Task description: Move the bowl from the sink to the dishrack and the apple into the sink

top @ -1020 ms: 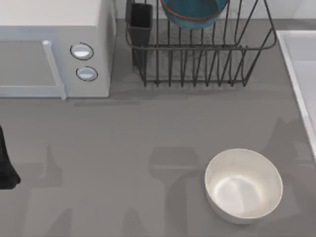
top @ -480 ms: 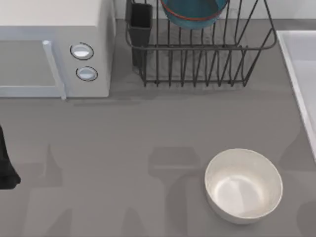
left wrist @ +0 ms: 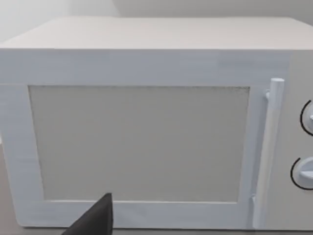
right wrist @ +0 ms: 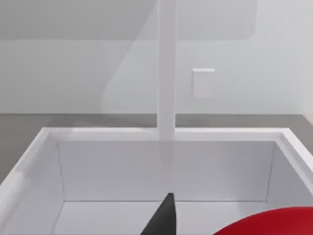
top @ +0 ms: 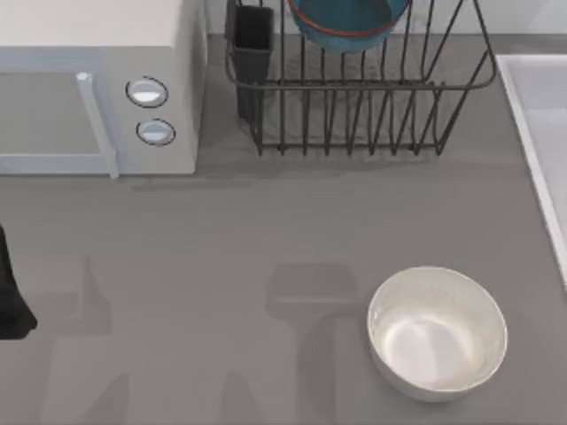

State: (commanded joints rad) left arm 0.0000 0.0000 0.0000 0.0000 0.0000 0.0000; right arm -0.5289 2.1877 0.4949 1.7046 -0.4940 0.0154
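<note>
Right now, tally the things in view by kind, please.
Bowls: 2, teal bowl in the dishrack, white bowl on the table
Apple: 1
Dishrack: 1
Sink: 1
Microwave: 1
Total: 6

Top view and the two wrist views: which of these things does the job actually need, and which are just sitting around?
Part of the job:
- teal-blue bowl, already in the dishrack
- sink
- apple, seen at the sink from the right wrist view

Just sitting around:
- microwave, at the table's left
- off-white bowl, on the table
</note>
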